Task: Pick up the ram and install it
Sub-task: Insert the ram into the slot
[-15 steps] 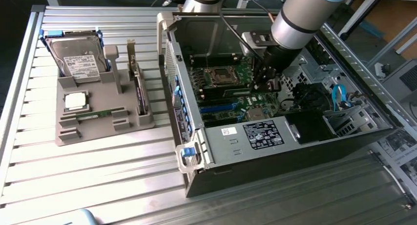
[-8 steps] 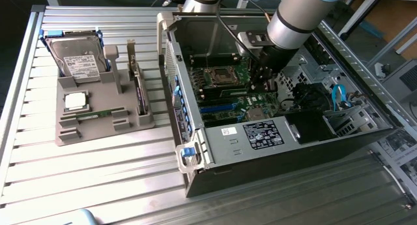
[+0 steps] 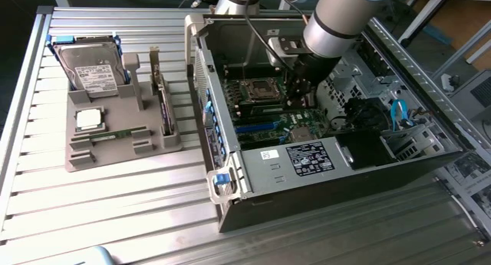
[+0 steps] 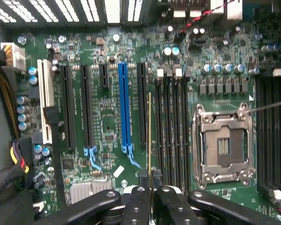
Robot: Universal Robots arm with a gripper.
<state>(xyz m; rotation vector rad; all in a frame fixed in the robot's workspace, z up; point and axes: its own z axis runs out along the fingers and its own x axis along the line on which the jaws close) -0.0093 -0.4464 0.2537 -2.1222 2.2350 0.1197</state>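
A slatted aluminium counter (image 3: 115,207) carries a grey holder (image 3: 84,156) towards the exterior view's left, with a drive (image 3: 92,69) standing in it and a CPU (image 3: 89,119) lying flat just in front. Beside the holder, an open PC case (image 3: 322,161) lies on its side, its motherboard (image 3: 268,124) facing up. The arm reaches down into the case, and the end effector (image 3: 300,95) hangs over the board near the socket (image 3: 261,89). In the wrist view the end effector (image 4: 150,180) is nearly closed, its fingers (image 4: 138,197) pinching the ram (image 4: 150,136), which shows edge-on as a thin line. The ram sits above the board, between a black expansion slot (image 4: 142,103) and the bank of memory slots (image 4: 171,131) next to the socket (image 4: 223,145); whether its lower edge touches the board is hard to say. Past the counter, at the exterior view's right, stands grey equipment (image 3: 472,92).
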